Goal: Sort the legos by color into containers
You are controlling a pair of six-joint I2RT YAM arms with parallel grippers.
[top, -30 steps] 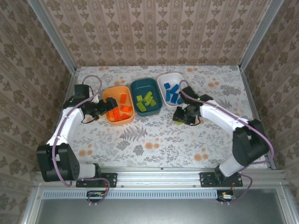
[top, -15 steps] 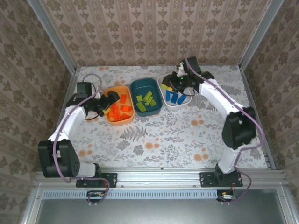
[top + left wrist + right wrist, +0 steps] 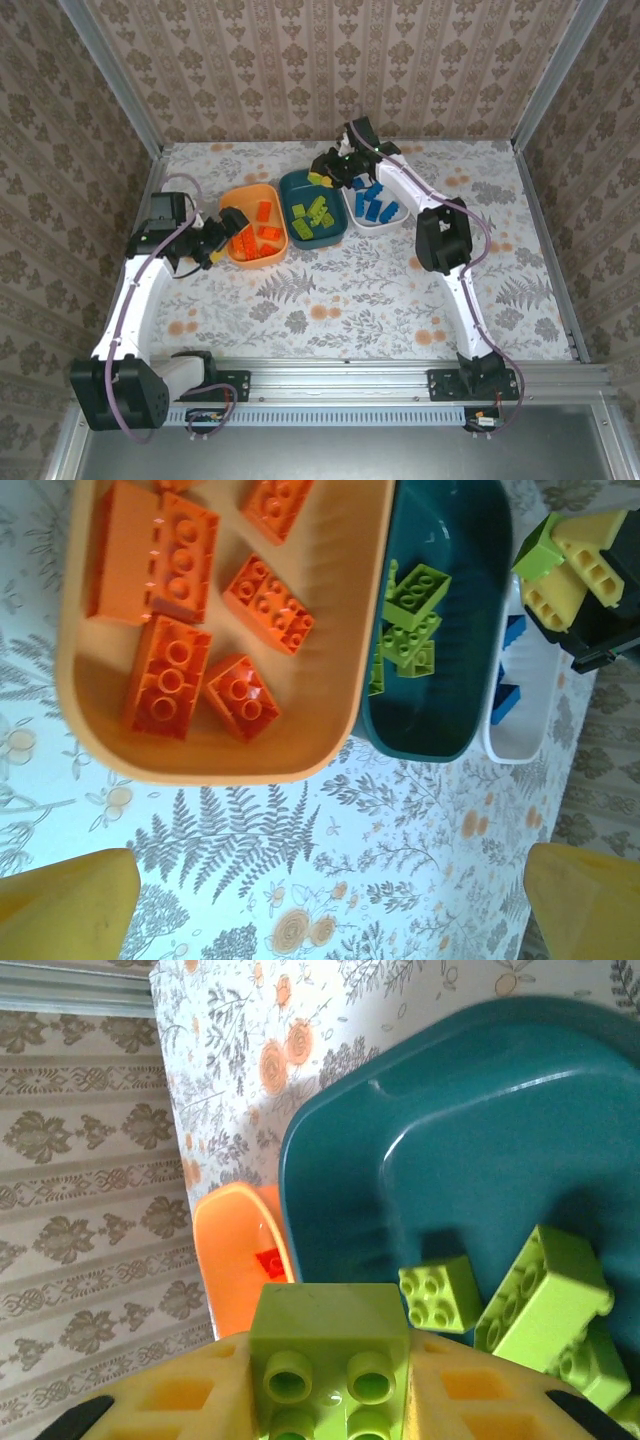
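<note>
Ideally, the right gripper (image 3: 330, 1392), pinching a lime green lego (image 3: 328, 1345) above the teal dish's (image 3: 470, 1120) edge, should move inward over that dish's bare floor and lower before releasing, while the left gripper (image 3: 325, 905), spread wide and empty, hangs well apart from the dish.

Containers: orange dish (image 3: 340, 630), dark teal dish (image 3: 480, 600), white dish (image 3: 522, 725). Contents: orange legos (image 3: 168, 675), lime-green legos (image 3: 415, 592), blue legos (image 3: 372, 205). Right gripper (image 3: 325, 1390) with yellow fingers (image 3: 170, 1400) — single lime-green lego (image 3: 325, 1325) between. Table cover (image 3: 330, 290): white, grey ferns, orange flowers. Walls (image 3: 330, 60) — beige damask stripes.
</note>
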